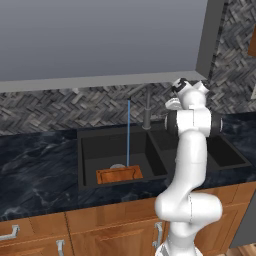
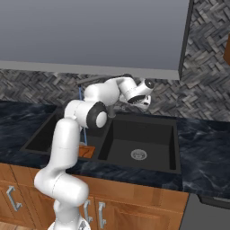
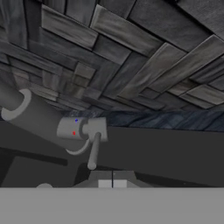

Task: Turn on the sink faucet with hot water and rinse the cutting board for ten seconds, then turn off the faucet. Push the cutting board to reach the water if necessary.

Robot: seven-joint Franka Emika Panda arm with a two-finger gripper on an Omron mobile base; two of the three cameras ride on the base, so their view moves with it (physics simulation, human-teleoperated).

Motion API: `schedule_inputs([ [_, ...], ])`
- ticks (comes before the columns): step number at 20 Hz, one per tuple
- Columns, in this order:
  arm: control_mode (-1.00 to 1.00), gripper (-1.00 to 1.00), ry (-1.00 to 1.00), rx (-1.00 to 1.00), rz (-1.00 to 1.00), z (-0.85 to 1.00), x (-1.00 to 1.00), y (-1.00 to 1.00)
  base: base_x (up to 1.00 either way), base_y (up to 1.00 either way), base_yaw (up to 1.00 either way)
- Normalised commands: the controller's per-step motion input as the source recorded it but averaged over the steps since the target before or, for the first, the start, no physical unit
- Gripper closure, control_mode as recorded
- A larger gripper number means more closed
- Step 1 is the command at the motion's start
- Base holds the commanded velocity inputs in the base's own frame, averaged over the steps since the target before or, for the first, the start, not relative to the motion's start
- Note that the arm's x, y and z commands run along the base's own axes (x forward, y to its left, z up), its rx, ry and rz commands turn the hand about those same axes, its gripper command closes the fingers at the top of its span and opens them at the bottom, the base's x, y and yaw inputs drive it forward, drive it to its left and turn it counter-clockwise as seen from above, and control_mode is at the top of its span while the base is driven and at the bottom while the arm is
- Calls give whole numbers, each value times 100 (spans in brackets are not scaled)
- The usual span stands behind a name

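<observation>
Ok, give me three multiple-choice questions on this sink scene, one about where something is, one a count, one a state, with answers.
1. Where does the cutting board lie?
A. on the counter
B. in the left basin of the sink
C. in the right basin

2. How many basins does the sink have?
A. one
B. two
C. three

3. What is the faucet doing?
A. running
B. off
C. lying detached in the sink

Answers:
1 B: the left base view shows the board on the floor of the left basin.
2 B: the right base view shows two basins with a divider between them.
3 A: the water falls as a thin blue stream to the board's far edge.
</observation>
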Motion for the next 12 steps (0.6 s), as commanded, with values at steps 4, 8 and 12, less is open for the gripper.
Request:
schedule_inputs([
  [4, -100, 100, 0, 0, 0, 0, 2, 0, 0, 0, 0],
  [8, -100, 100, 0, 0, 0, 0, 0, 0, 0, 0, 0],
  [12, -100, 100, 0, 0, 0, 0, 0, 0, 0, 0, 0],
])
